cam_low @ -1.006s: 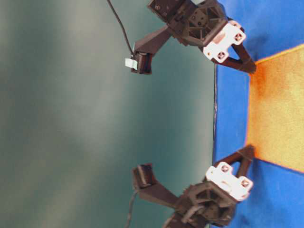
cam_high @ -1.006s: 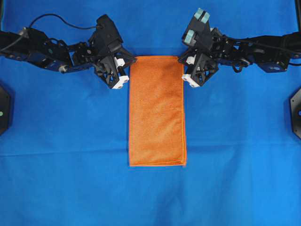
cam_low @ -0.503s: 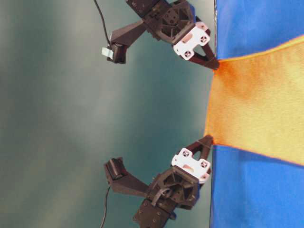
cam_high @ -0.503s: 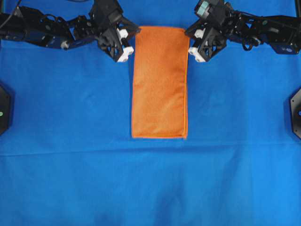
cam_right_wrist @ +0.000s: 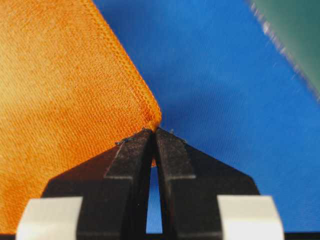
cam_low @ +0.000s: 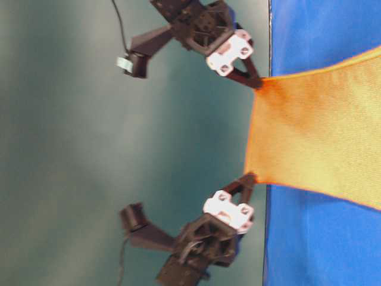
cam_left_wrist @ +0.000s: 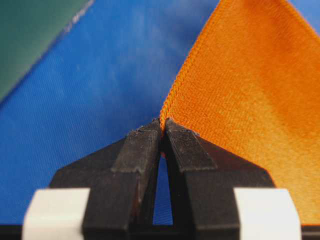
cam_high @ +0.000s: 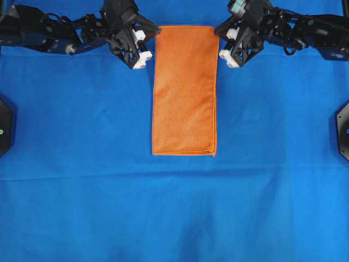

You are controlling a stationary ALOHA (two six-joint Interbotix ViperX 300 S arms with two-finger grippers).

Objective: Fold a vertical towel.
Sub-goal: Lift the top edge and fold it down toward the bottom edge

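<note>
The orange towel is a long upright rectangle, its far end lifted off the blue sheet and its near end lying flat. My left gripper is shut on the towel's far left corner; the left wrist view shows the hem pinched between the tips. My right gripper is shut on the far right corner, pinched the same way in the right wrist view. In the table-level view the towel hangs stretched between the left gripper and the right gripper.
A blue sheet covers the whole table. Both black arms reach in from the far corners, the left arm and the right arm. Dark mounts sit at the left edge and the right edge.
Both grippers have moved toward the far edge and risen, holding the towel's far corners. The towel's near edge has slid away from me along the sheet.
</note>
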